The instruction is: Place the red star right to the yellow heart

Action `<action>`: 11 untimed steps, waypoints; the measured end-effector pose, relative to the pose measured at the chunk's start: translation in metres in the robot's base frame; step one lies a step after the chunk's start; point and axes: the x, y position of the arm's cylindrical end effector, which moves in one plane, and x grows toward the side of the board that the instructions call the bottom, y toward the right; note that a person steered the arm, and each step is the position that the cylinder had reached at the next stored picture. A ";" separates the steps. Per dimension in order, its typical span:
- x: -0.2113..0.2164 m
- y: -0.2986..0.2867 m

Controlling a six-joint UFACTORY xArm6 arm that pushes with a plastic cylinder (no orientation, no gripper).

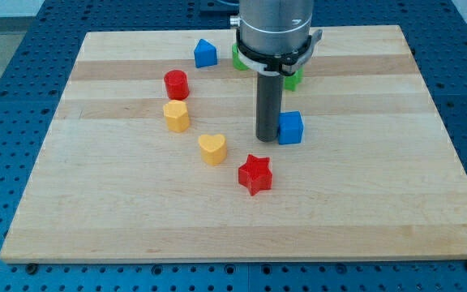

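Red star (255, 173) lies flat on the wooden board (379, 195), low of centre, just to the view's lower right of the yellow heart (212, 149); no long axis, one point toward the view's top. The arm carries only a rod, no pincer; its tip (267, 138) stands low beyond the star, toward the view's top, touching or just beside the blue cube (290, 127). Green blocks (293, 79) mostly hidden behind the arm, shapes unclear; red cylinder (176, 83), yellow block (177, 115) and blue block (205, 53) sit toward the view's upper left.
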 end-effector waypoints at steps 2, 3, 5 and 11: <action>0.004 -0.012; -0.014 -0.014; -0.043 -0.010; -0.012 0.086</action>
